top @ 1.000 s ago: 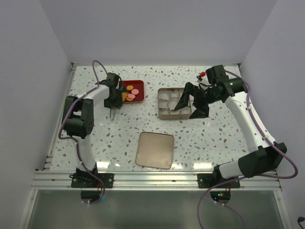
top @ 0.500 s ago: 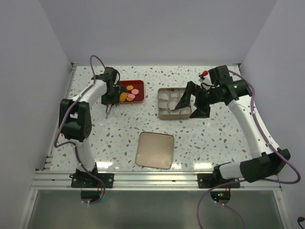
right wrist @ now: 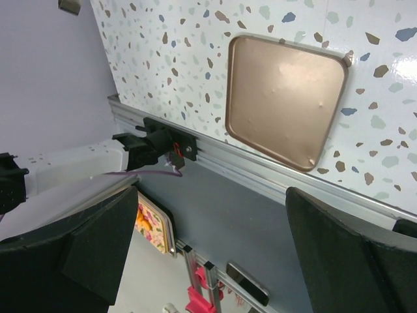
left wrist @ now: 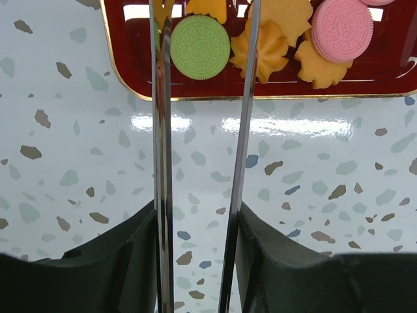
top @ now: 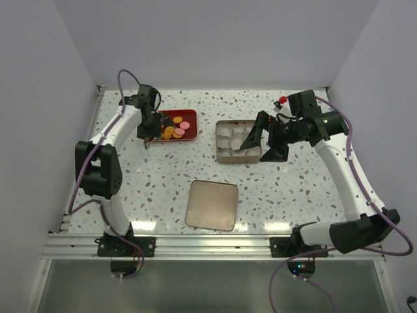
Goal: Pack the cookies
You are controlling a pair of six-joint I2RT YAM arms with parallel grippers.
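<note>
The cookies (top: 176,128) lie in a red tray (top: 189,115) at the back left. In the left wrist view a green cookie (left wrist: 200,47), orange ones (left wrist: 267,49) and a pink one (left wrist: 342,29) show in the tray (left wrist: 130,72). My left gripper (top: 150,132) hangs over the tray's left near corner. Its two thin metal blades are apart, and the left gripper (left wrist: 205,10) brackets the green cookie without gripping it. My right gripper (top: 260,140) is open and empty at the right side of the tin (top: 221,158) that holds white paper cups.
The tin's bronze lid (top: 212,205) lies flat near the table's front edge and also shows in the right wrist view (right wrist: 283,98). The right gripper (right wrist: 215,261) faces the table's front rail (right wrist: 215,156). Walls close in the left, back and right.
My left arm has risen, lifting its gripper higher over the tray's left near corner. The right gripper has barely shifted.
</note>
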